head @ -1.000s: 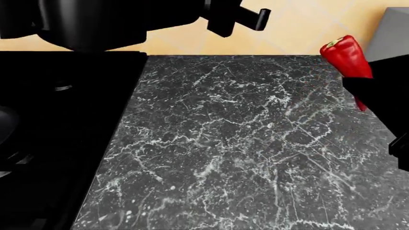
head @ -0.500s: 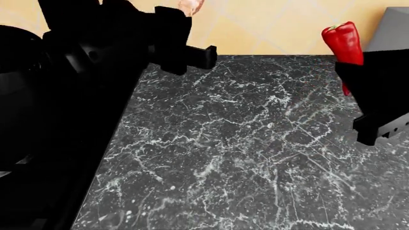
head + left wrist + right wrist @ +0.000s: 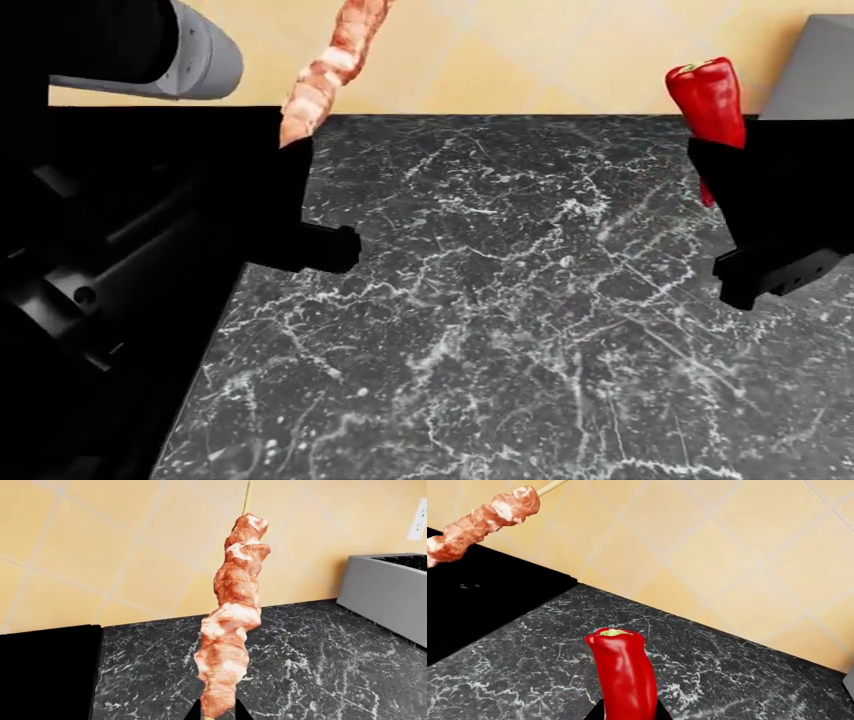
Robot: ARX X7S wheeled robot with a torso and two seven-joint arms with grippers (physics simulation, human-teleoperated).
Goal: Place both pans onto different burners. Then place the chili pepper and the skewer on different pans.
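Pinkish meat skewer (image 3: 327, 70) now upright in left gripper (image 3: 287, 150), jaws clamped on its base, swung in over the stove edge w/in the last sec. Chili pepper (image 3: 710, 100) clamped in right gripper (image 3: 747, 190), held above marble counter (image 3: 507, 330). Both ready for the pans, I'd say.

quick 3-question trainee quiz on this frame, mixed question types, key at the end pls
1. True or false: the chili pepper is lying on the marble countertop.
2. Multiple choice: what does the left gripper hold? A) a pan handle B) the skewer C) nothing
3. Short answer: in the head view, which way does the pepper's stem end point while the right gripper holds it?

Key:
1. False. It is held clear of the counter by the right gripper.
2. B. The meat chunks rise from between its fingers.
3. Upward, with the tapered end down in the gripper.
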